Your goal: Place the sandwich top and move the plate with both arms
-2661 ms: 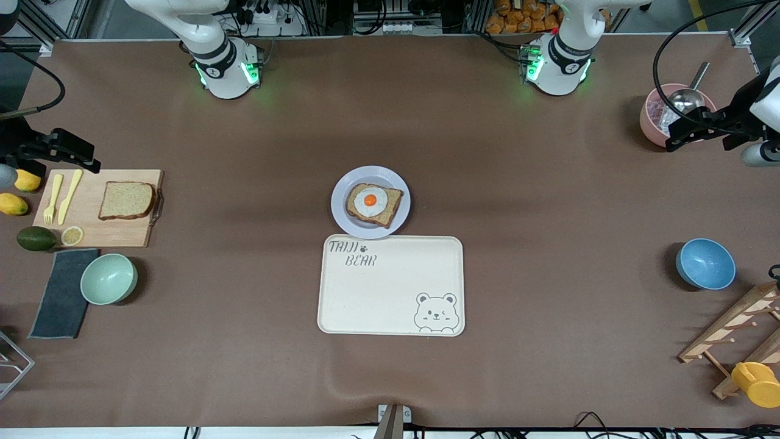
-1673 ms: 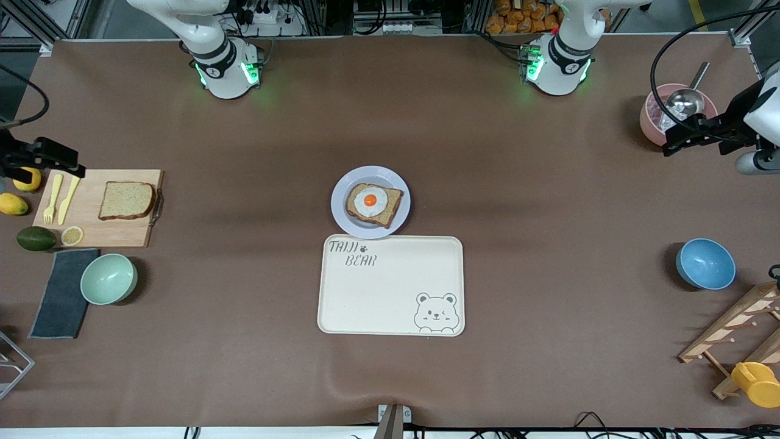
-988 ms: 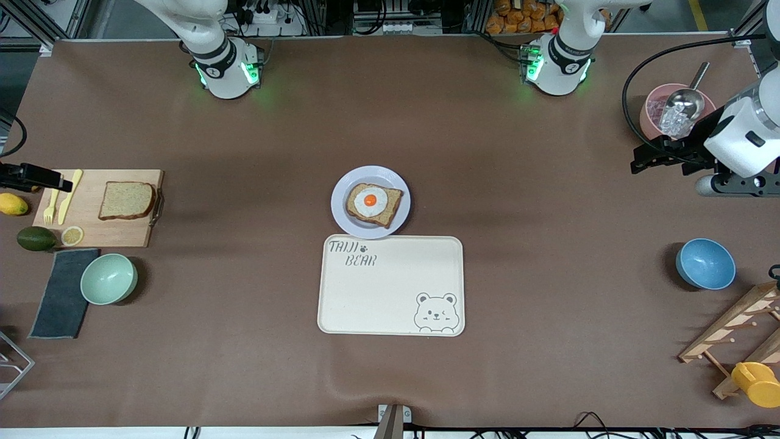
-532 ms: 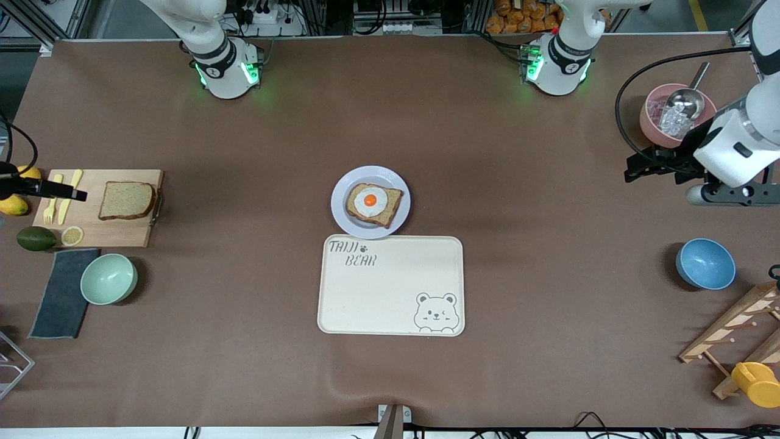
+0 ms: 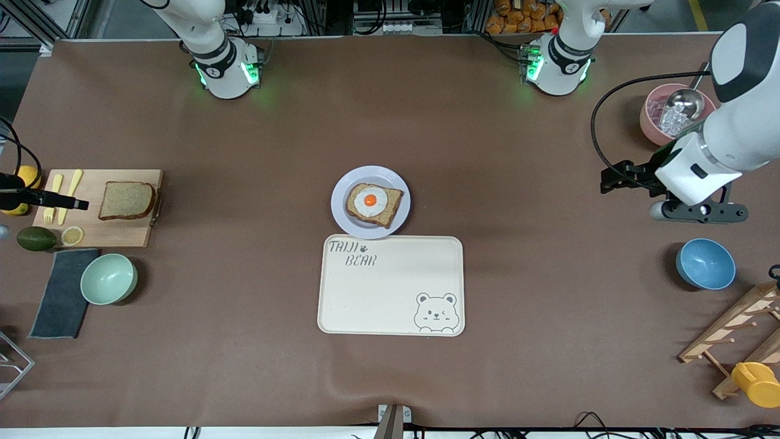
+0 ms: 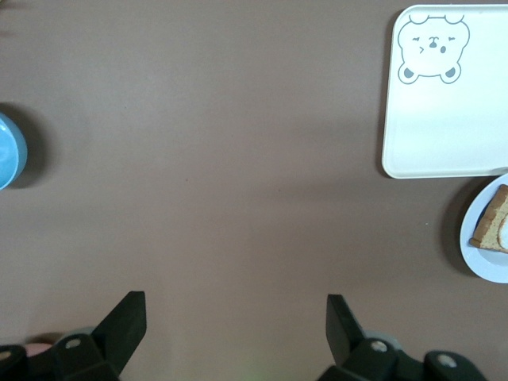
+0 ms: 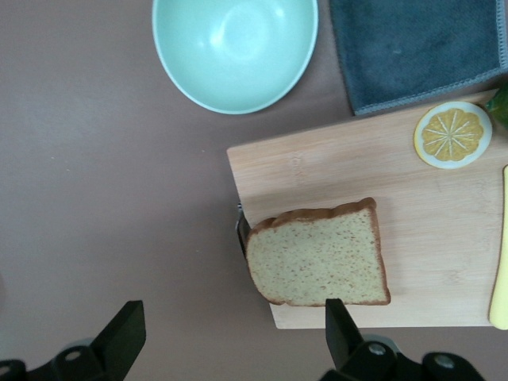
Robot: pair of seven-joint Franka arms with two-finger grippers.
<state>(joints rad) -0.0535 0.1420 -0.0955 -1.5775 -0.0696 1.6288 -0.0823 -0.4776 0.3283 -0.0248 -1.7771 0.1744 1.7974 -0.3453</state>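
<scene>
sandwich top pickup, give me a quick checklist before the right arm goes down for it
1. Right gripper open: ok, over the cutting board.
2. Sandwich top free to grasp: ok, flat on the board, nothing on it.
3. Gripper centred over the slice: not ok, it hangs over the fork and knife end.
4. Plate ready: ok, egg slice on it.
5. Left gripper out of the way: ok, open over bare table.
</scene>
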